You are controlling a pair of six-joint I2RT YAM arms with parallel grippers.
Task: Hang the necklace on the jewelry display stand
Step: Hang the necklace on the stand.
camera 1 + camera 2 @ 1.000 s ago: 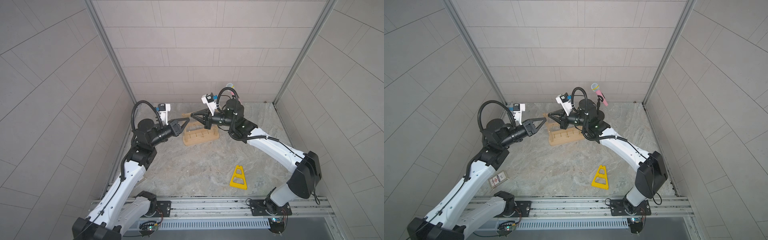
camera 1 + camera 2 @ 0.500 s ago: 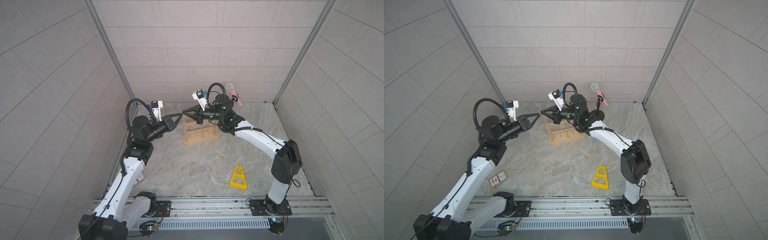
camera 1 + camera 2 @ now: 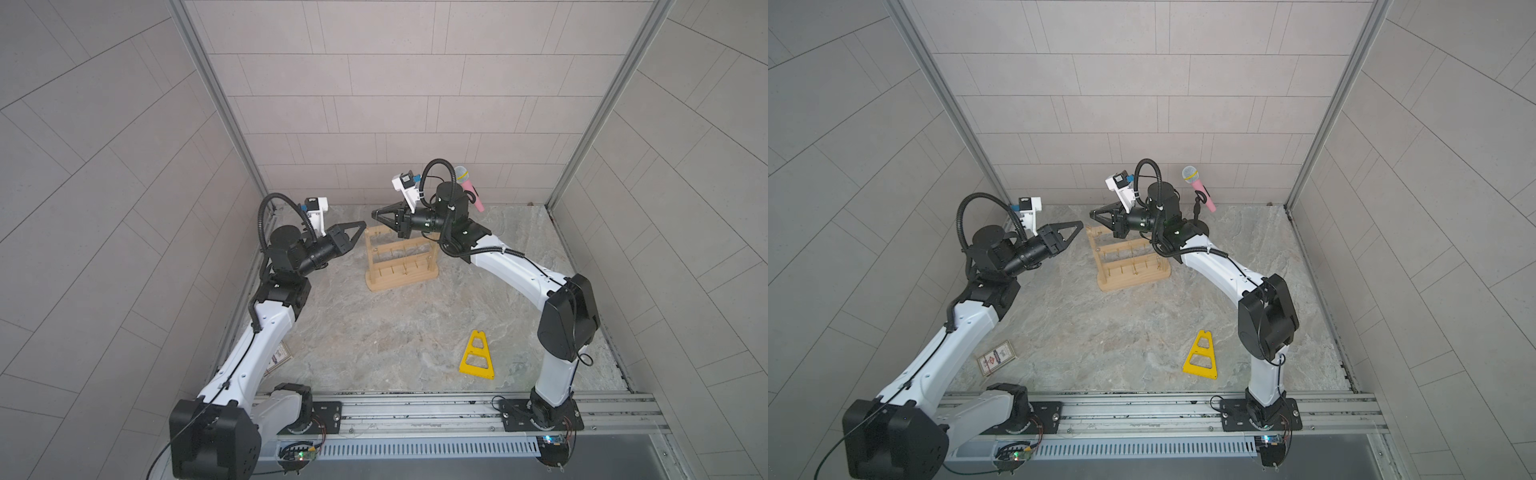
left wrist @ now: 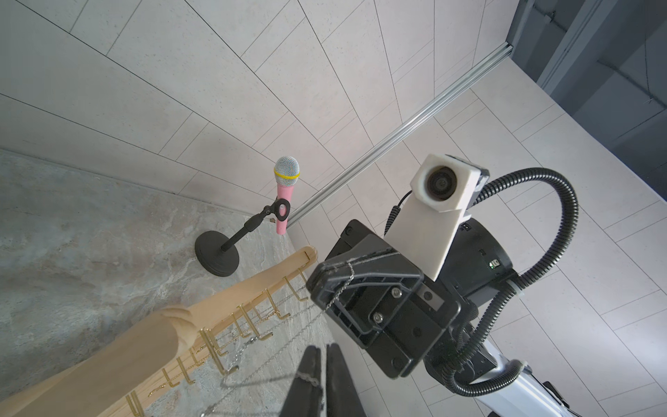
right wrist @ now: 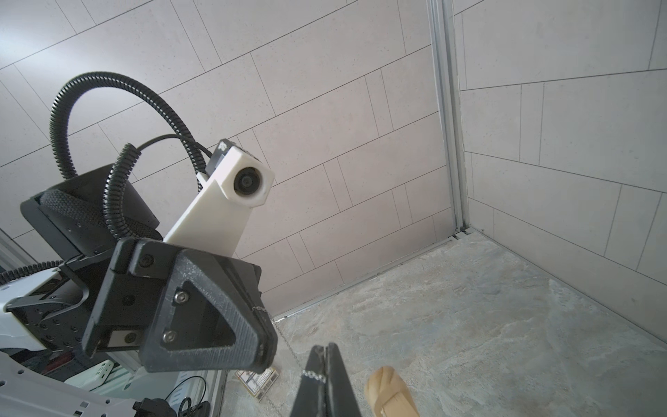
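Jaws of the left gripper and right gripper are closed on the necklace, strung between them just above the jewelry display stand. If the necklace is lowered off-line, the hooks may be missed or the chain snagged.

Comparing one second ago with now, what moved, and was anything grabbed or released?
Both arms rose. The left pincer and right pincer lifted together and drifted toward the robot's left end of the jewelry display stand, uncovering more of its bars. Each stays shut on the necklace; nothing was released. The stand, microphone and yellow frame have not moved.
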